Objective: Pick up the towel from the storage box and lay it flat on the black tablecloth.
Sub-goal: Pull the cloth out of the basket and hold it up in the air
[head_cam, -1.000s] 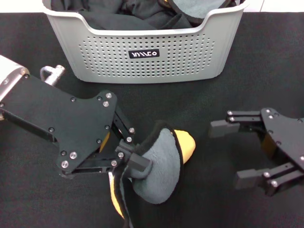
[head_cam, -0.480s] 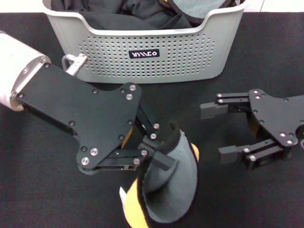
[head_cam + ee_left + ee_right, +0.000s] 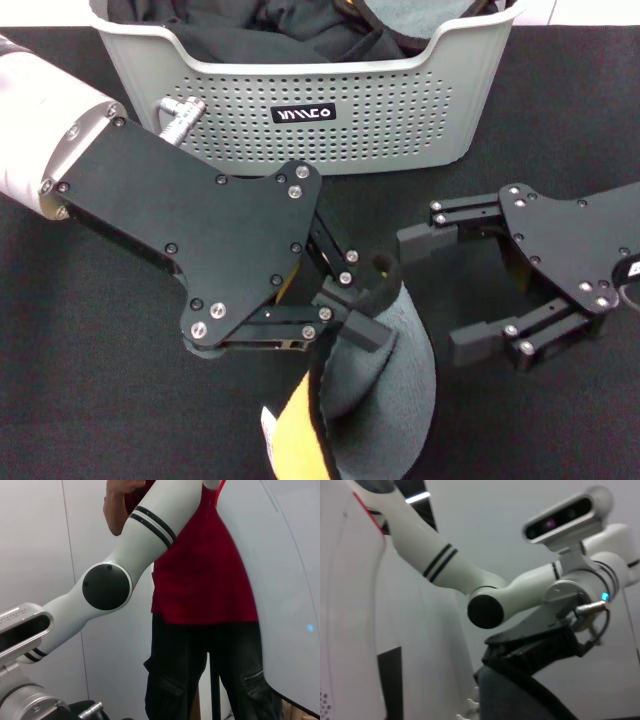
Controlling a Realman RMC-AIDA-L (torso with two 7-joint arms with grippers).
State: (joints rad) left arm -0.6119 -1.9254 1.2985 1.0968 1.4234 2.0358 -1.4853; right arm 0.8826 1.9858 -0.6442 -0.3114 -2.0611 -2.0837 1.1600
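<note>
Left tool (image 3: pixel 368 312) grips my towel (image 3: pixel 385 400), which hangs lengthwise over the black tablecloth (image 3: pixel 90 370); my right tool (image 3: pixel 455 300), spread wide, is moving in beside its free edge.

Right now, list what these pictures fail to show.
- Towel: lower part cut off by the head view's bottom edge; grip point hidden behind the left hand.
- Storage box: contents largely cut off by the head view's top edge.
- Both wrist views miss the black tablecloth.
</note>
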